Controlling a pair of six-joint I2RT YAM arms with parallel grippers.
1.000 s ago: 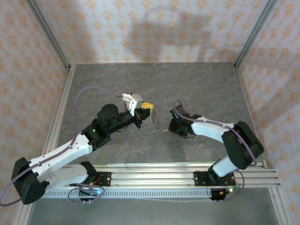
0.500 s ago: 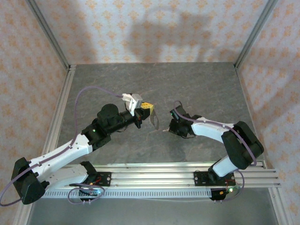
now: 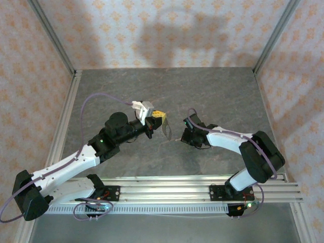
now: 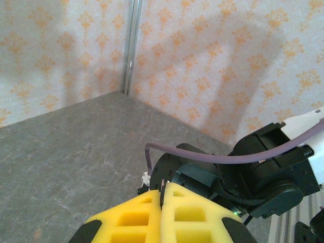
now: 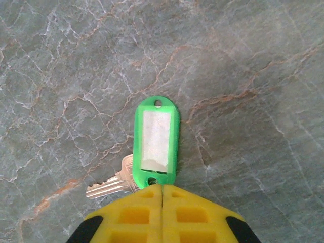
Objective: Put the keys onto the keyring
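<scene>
Top view: the left gripper [image 3: 160, 117] is raised over the middle of the table [image 3: 217, 91]. The keyring [image 3: 165, 128], a thin tan strap, hangs down from its yellow tips. The strap is too fine here for me to read its edge. The right gripper [image 3: 183, 137] sits low, near the strap and just to its right.

Right wrist view gives what the top view cannot: the keys [image 5: 156, 139] in detail. The green plastic head has a pale insert and a small hole at its far end, and the silvery blade angles off to the lower left. The head's near end lies just beyond the tips of the yellow fingers [image 5: 134, 215], which are pressed together but do not grip it. I cannot tell whether the blade touches the stone surface.

Left wrist view: the yellow pads [image 4: 190, 212] are closed flush, with only a thin sliver at the seam. The strap itself is not readable there. Beyond the pads I see the right arm [image 4: 253, 167] close by.
</scene>
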